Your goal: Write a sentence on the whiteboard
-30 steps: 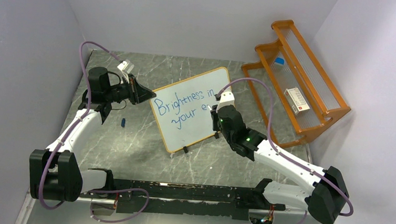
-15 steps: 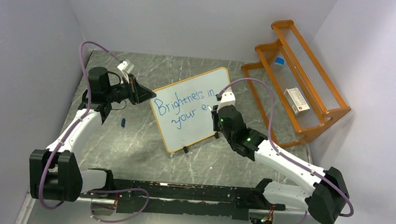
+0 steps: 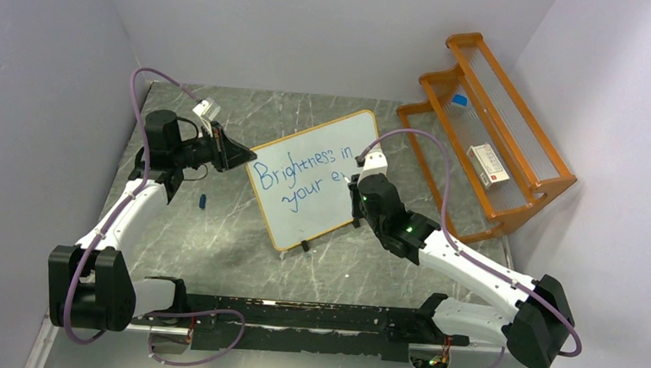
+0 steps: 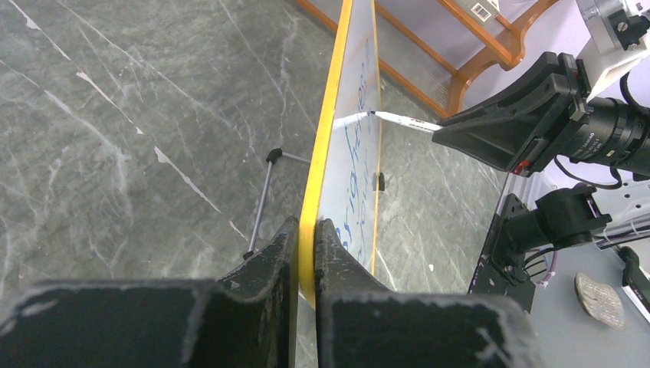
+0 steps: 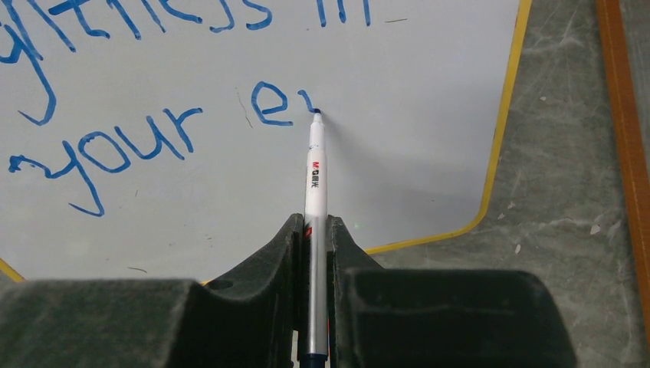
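Observation:
The whiteboard (image 3: pixel 318 222) stands tilted on the table, orange-framed, with the sentence (image 3: pixel 299 172) in blue reading "Brightness in your e" and the first stroke of another letter. My left gripper (image 3: pixel 249 157) is shut on the board's left frame edge (image 4: pixel 328 146), one finger on each face (image 4: pixel 306 227). My right gripper (image 3: pixel 358 186) is shut on a white marker (image 5: pixel 315 172). The marker's tip touches the board (image 5: pixel 414 176) just right of the "e" (image 5: pixel 270 106). In the left wrist view the marker (image 4: pixel 398 120) reaches the board from the right gripper (image 4: pixel 438 135).
An orange wooden rack (image 3: pixel 526 176) stands at the back right, holding a small box (image 3: pixel 486 165) and a blue block (image 3: pixel 459 102). A small blue cap (image 3: pixel 203 201) lies on the marble table left of the board. A black foot (image 3: pixel 305 246) props the board's near edge.
The right gripper with the marker has crept very slightly along the board. The left arm and the board have held still.

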Robot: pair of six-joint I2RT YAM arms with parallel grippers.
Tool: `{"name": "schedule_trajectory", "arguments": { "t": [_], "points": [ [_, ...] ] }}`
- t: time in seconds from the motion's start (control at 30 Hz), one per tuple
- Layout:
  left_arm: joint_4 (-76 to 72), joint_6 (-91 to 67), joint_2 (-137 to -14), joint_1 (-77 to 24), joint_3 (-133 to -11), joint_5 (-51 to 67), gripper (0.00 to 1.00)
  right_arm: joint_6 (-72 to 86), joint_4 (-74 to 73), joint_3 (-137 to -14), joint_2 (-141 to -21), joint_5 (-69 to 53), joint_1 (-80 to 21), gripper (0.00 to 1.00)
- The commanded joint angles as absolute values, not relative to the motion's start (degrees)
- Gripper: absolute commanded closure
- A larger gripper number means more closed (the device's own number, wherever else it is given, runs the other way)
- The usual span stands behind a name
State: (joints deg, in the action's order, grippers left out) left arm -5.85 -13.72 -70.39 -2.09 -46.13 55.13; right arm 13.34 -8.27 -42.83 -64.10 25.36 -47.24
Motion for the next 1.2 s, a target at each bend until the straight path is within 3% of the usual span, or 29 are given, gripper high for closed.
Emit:
{"name": "schedule_trajectory", "arguments": {
  "t": [0.0,1.17],
  "points": [
    [2.2,-9.6,-73.0,-3.4,-44.1,50.4,0.95,13.7,-7.8,-42.2,-64.0,28.0,-46.7,1.0],
    [2.1,-9.7,-73.2,-3.4,-44.1,50.4,0.95,13.6,-8.4,-44.2,-65.3,26.0,-46.8,1.0]
  ]
}}
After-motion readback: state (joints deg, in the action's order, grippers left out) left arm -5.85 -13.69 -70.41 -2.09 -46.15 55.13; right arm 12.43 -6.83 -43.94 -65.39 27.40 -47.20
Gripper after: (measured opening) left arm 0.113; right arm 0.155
